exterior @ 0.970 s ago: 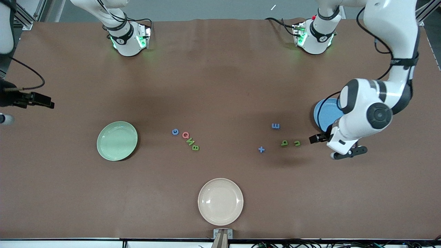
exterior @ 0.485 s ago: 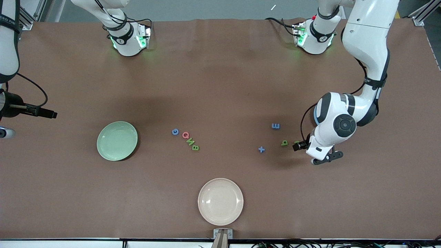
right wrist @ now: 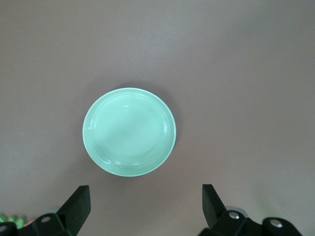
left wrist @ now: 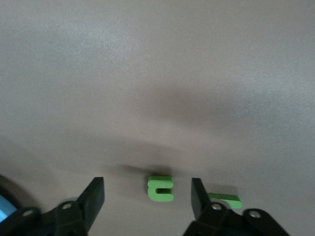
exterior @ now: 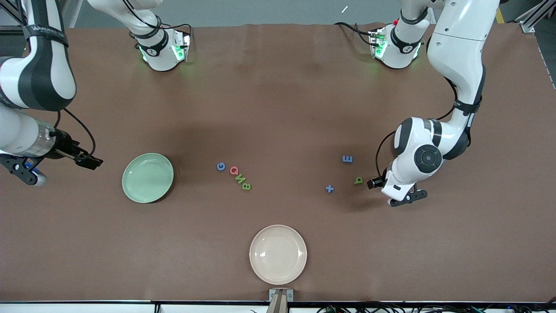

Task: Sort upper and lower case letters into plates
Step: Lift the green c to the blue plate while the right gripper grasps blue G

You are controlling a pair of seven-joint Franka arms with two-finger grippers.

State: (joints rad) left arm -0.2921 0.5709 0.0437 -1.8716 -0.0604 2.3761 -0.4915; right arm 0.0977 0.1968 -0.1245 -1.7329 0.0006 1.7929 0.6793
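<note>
Fingers of the left gripper (left wrist: 147,196) have come down around a small green letter (left wrist: 160,189), spread but not yet touching it; the pick looks imminent. Another green letter (exterior: 358,180) lies just beside. Right gripper (right wrist: 145,206) hangs wide open near the green plate (exterior: 147,178); cream plate (exterior: 278,254) sits unused.
</note>
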